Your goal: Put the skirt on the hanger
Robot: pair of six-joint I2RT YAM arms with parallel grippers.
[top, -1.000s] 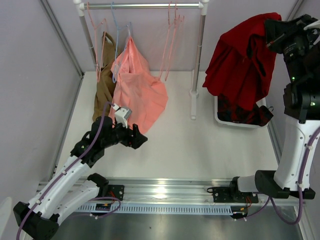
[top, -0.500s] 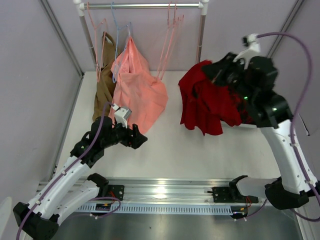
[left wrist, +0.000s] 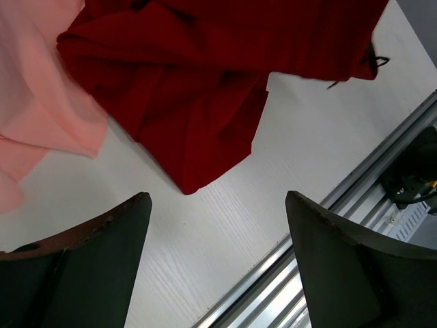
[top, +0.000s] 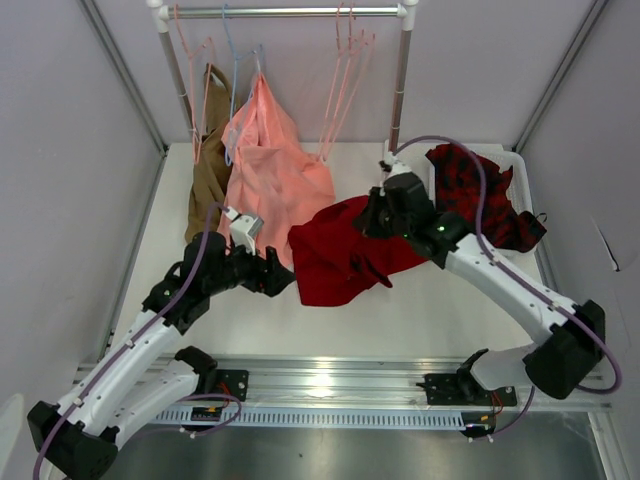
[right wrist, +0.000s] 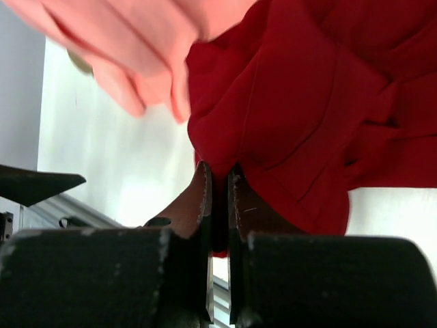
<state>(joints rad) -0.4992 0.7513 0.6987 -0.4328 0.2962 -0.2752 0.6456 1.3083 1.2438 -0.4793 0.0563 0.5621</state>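
**A:** What is different compared with one second ago?

**B:** The right arm has swung a long way. One second ago it held the skirt high over the right rear corner. Now the skirt (top: 340,255) is low in the middle of the worktop (top: 400,310), just beside the salmon-pink garment (top: 275,170). The checked garment (top: 480,190) stayed behind at the right rear.

**A:** Is the skirt still gripped?

**B:** Yes. The right gripper (right wrist: 218,171) is clenched on a fold of the red cloth. In the wrist view the fabric is pinched between the two jaws, which almost touch. The rest hangs bunched below. Its lower edge seems to reach the worktop, though I cannot be sure.

**A:** And the left arm?

**B:** It did not move. The left gripper (left wrist: 217,198) is released, with the jaws wide apart and nothing between them. The lower corner of the skirt is now near it, directly in front.

**A:** What does this mean for the task?

**B:** I think the fetching is finished, and the skirt is now within reach of both arms. The hanger (top: 338,100) is still on the rail (top: 290,12), empty and well apart from the skirt. So the main work is not yet done. Probably the skirt must be spread out first, or a hanger taken down.
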